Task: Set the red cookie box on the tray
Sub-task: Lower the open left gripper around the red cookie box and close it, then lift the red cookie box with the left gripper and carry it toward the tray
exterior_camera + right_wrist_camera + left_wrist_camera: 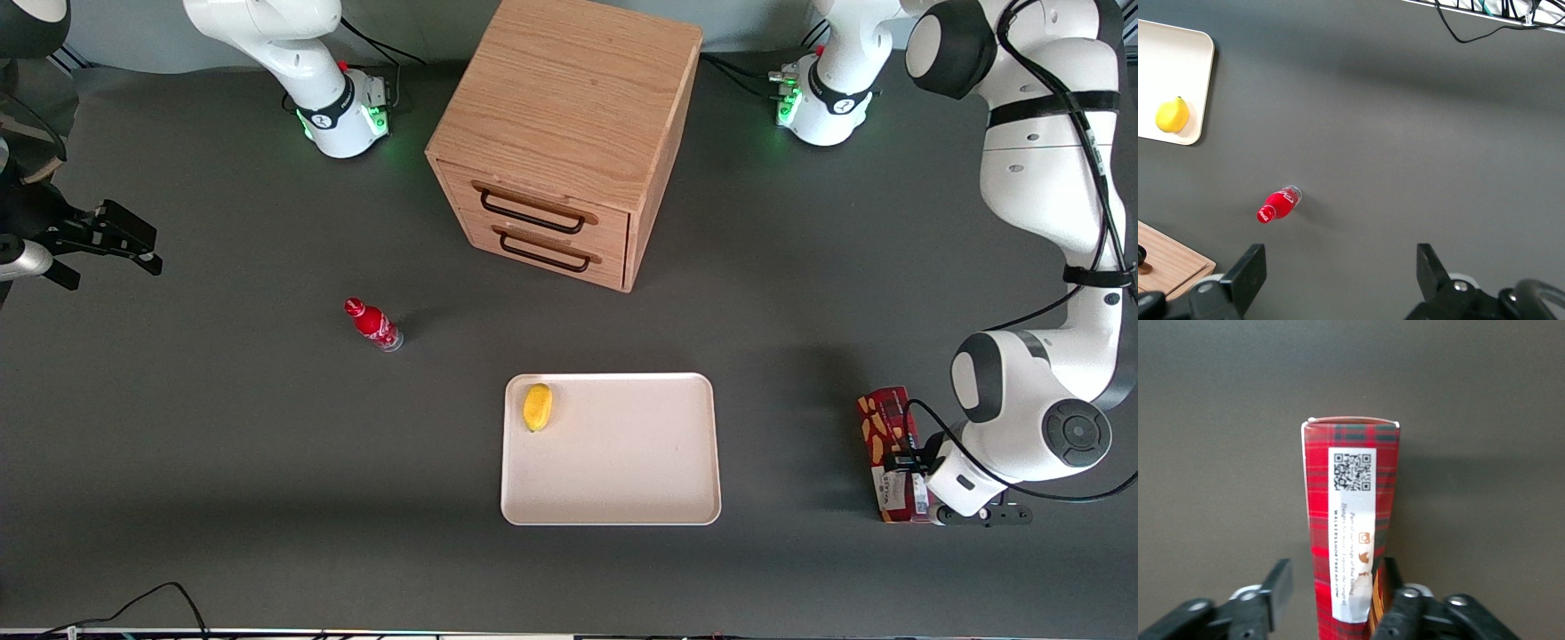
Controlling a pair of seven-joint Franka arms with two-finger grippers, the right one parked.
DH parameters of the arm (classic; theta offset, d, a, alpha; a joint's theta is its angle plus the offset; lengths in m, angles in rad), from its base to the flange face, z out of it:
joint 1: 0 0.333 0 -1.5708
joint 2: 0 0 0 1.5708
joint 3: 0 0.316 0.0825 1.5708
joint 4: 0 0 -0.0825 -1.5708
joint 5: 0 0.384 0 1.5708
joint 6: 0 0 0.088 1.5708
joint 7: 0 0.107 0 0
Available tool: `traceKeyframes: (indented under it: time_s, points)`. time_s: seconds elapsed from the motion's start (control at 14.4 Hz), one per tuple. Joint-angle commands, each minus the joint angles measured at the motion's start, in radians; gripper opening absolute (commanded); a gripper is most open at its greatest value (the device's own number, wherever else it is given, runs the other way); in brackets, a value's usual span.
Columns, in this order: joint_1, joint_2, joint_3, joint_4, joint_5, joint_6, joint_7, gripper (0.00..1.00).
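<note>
Two fingers of the gripper [1331, 600] sit spread either side of the red cookie box [1350, 527], which lies on the table toward the working arm's end, well apart from the tray [613, 511]. I'd squeeze evenly, then lift straight.

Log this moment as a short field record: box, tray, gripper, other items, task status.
box: red cookie box on the table toward the working arm's end, apart from the tray
tray: tray nearer the front camera than the wooden drawer cabinet; holds only a lemon
gripper: left gripper down at the box, fingers open, one either side of it
other items: small red bottle toward the parked arm's end
task status: box not yet lifted or on tray
</note>
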Motion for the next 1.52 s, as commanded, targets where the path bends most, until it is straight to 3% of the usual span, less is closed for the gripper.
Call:
traceKeyframes:
  time_s: [0.0,0.28,0.49,0.62,0.9,1.11,1.46]
  points:
    - [-0.008,-0.013,0.004,-0.005,0.036,0.004,-0.026,0.0]
    - [-0.019,-0.065,-0.001,0.038,0.03,-0.052,-0.038,0.0]
    - [-0.023,-0.208,-0.009,0.066,0.021,-0.227,-0.046,0.0]
    - [-0.04,-0.298,-0.044,0.11,-0.016,-0.4,-0.124,0.0]
    - [-0.091,-0.345,-0.148,0.273,-0.015,-0.627,-0.344,0.0]
    - [-0.204,-0.329,-0.17,0.284,-0.01,-0.596,-0.513,0.0]
    - [-0.316,-0.196,-0.17,0.273,0.016,-0.427,-0.538,0.0]
